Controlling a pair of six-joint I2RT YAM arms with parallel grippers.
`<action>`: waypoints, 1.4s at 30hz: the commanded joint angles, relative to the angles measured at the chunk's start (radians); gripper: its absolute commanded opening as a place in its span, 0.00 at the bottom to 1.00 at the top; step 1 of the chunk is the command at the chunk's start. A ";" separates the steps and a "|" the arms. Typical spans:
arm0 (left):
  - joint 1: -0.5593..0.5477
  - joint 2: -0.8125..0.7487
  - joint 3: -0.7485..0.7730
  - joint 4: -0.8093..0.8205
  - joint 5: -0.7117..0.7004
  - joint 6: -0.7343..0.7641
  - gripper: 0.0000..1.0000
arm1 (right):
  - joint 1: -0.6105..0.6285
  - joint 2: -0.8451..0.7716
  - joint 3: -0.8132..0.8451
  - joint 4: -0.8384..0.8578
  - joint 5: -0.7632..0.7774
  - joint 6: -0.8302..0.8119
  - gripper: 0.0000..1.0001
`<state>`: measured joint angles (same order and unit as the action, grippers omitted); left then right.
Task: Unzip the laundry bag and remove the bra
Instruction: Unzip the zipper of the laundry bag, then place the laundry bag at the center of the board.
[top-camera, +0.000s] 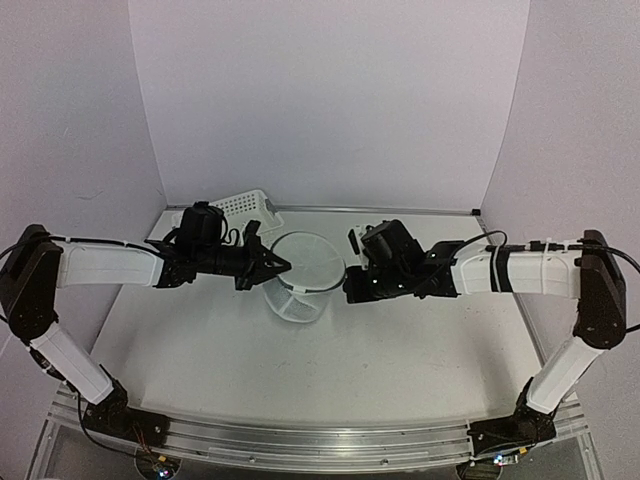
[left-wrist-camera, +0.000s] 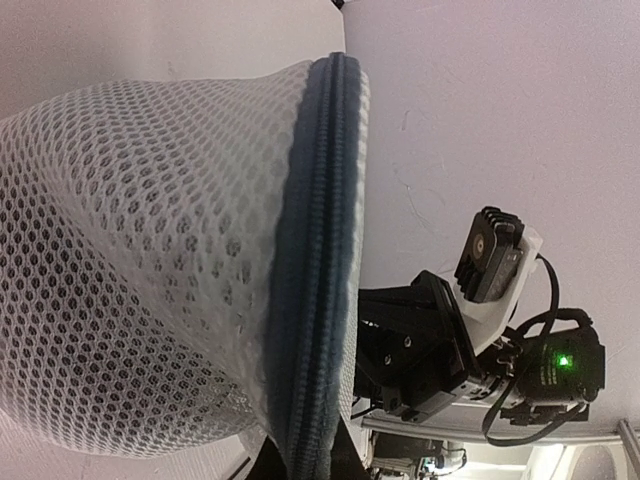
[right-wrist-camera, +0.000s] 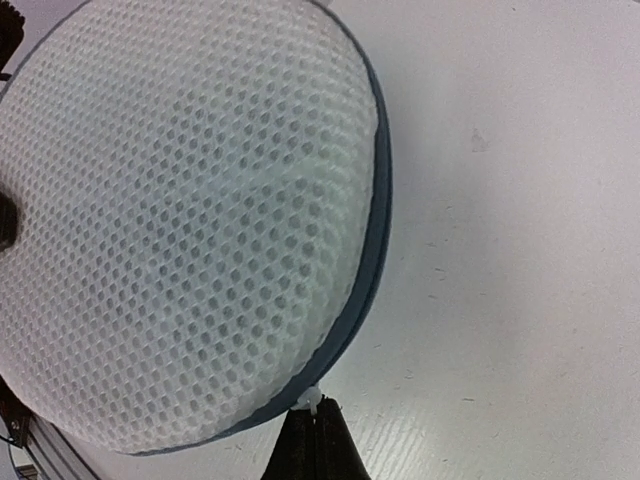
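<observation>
- Top external view showed the laundry bag (top-camera: 305, 275) standing upright at the middle of the table (top-camera: 400, 370), between the two arms, with a white basket (top-camera: 245, 206) beyond it at the far left.
- The left gripper (top-camera: 282, 265) met the bag's left rim. In the left wrist view its fingers sat pressed together on the dark zip band (left-wrist-camera: 318, 250), so it seemed to be pinching the rim to steady the bag.
- The right gripper (right-wrist-camera: 318, 446) was at the bag's right rim, its fingers drawn tight together on a small white zip pull (right-wrist-camera: 310, 402) at the edge of the round mesh lid.
- The zip looked fully closed all round the lid; no gap showed in either wrist view.
- The bra could not be made out through the mesh; I judged it was inside the bag.
- Step in hand, as I read it: the start of unzipping, with one side braced and the pull gripped.
- The next move called for drawing the pull along the curved rim, following the circle rather than a straight line, while the left side held firm so the soft bag would not twist or tip.
</observation>
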<state>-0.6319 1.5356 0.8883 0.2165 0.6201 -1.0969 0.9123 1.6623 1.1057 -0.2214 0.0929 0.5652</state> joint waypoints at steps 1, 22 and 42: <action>-0.013 0.019 0.075 0.052 0.104 0.064 0.00 | -0.047 -0.083 -0.043 0.025 0.073 -0.047 0.00; -0.013 0.195 0.171 0.052 0.221 0.131 0.00 | -0.015 -0.262 -0.248 0.047 0.027 -0.090 0.00; 0.081 0.109 0.181 -0.237 0.053 0.248 0.64 | 0.064 -0.221 -0.211 0.083 -0.011 0.076 0.00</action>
<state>-0.5488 1.7432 1.0309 0.1013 0.7479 -0.9360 0.9634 1.4315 0.8310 -0.1970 0.1074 0.5915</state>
